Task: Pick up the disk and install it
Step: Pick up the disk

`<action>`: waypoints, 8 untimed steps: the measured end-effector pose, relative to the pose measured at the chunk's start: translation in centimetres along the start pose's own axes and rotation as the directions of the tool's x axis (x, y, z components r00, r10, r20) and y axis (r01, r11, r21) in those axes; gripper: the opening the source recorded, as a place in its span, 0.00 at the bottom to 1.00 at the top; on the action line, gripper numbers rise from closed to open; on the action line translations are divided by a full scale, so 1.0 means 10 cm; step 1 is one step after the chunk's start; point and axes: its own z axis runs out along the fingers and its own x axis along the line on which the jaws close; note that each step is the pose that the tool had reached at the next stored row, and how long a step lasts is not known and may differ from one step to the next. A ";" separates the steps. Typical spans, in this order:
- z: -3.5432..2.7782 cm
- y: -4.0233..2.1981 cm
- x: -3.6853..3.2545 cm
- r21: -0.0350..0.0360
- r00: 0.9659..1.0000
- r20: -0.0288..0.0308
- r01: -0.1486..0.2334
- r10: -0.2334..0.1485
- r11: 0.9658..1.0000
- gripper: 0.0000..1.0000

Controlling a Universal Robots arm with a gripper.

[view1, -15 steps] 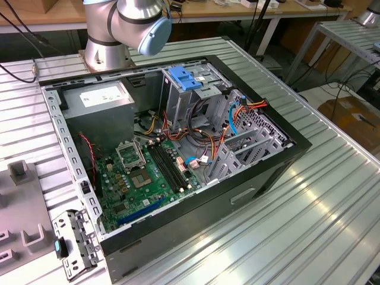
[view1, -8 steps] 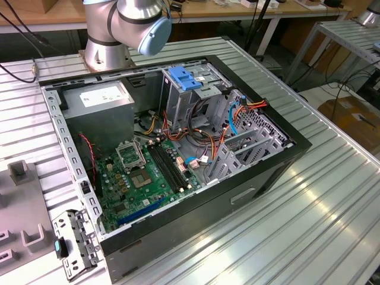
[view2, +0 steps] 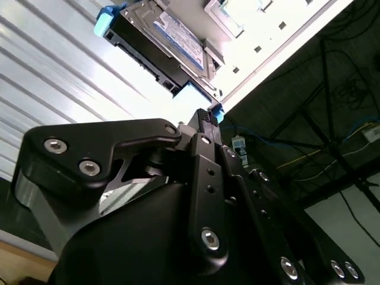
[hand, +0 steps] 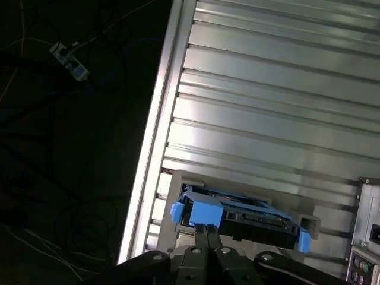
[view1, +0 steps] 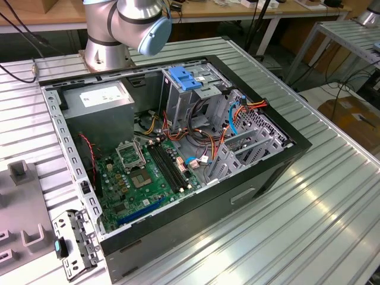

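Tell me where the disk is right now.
In both wrist views the disk rests on a grey holder on the ribbed aluminium table, near the table's edge, directly ahead of the gripper.

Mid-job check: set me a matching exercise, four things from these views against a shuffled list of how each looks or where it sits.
Things
1. disk
2. tool
3. power supply box
4. motherboard

Descriptions
A. green, flat on the floor of the open case
B. black, right at the disk's blue end
C. blue-railed, lying on a grey holder on the ribbed table
D. grey with a white label, in the case corner nearest the arm base

Pairs: 1-C, 2-B, 3-D, 4-A
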 end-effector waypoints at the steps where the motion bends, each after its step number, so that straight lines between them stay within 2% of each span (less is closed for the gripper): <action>1: 0.000 0.000 0.000 0.001 1.000 -0.001 0.028 -0.028 1.000 0.11; 4: 0.000 0.000 0.000 0.002 0.995 -0.004 0.099 -0.099 0.995 0.11; 6: 0.000 0.000 0.000 0.002 0.992 -0.005 0.130 -0.130 0.992 0.11; 7: 0.000 0.000 0.000 0.003 0.989 -0.006 0.145 -0.145 0.989 0.11; 8: 0.000 0.000 0.000 0.003 0.985 -0.007 0.173 -0.173 0.985 0.11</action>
